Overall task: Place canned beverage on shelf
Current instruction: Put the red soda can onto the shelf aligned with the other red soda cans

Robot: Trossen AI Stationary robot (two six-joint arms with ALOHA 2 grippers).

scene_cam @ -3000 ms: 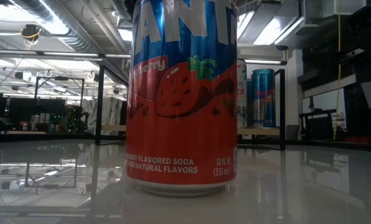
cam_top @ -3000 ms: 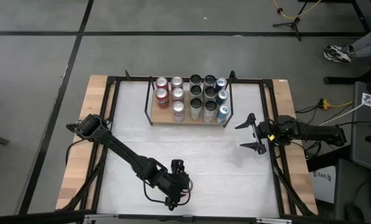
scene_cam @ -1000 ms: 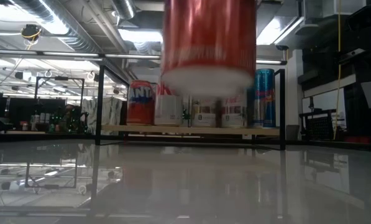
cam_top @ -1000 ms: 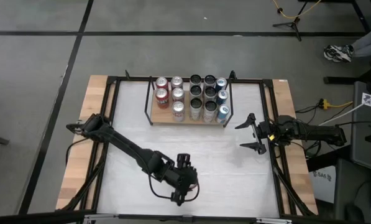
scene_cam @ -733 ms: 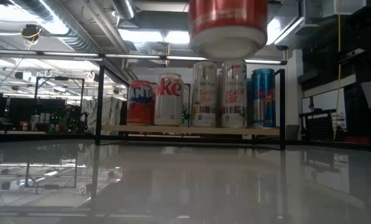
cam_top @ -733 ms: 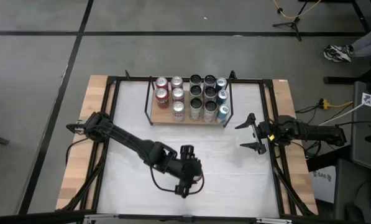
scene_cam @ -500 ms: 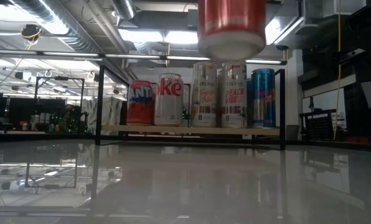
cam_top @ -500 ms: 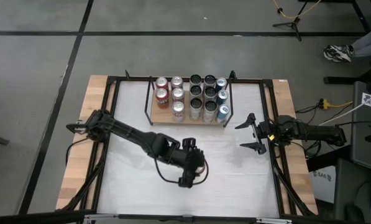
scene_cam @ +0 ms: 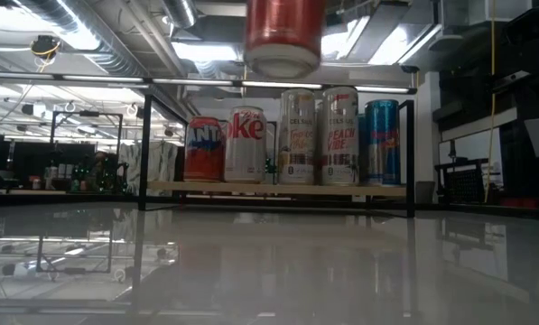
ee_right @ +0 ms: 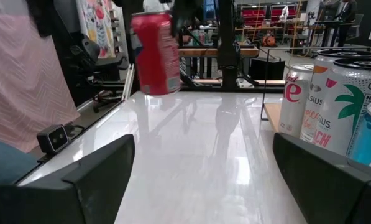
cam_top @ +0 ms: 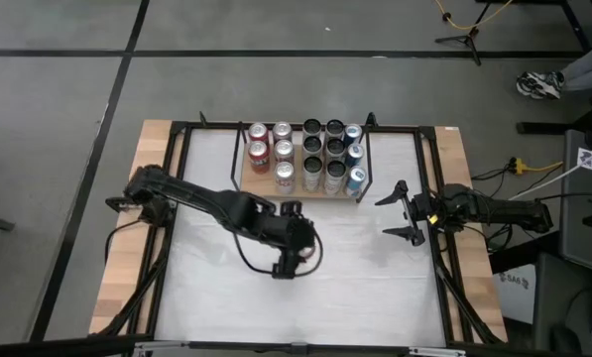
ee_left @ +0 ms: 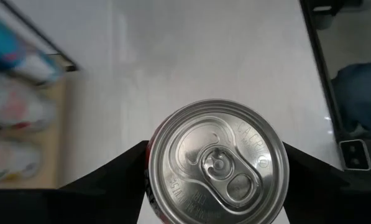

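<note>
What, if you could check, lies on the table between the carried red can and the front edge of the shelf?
Nothing: in the high view only bare white tabletop separates the red can, held in the left end effector, from the shelf.

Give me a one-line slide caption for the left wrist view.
Left gripper holds a red can upright above the white table, shelf nearby.

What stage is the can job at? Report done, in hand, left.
Done: many cans already stand on the small light-wood shelf with black rod uprights.
In hand: the left tool is shut on a red aluminium soda can, lifted clear of the white tabletop.
Left: carry it to the shelf and set it down. The right tool waits open at the table's right side.
</note>
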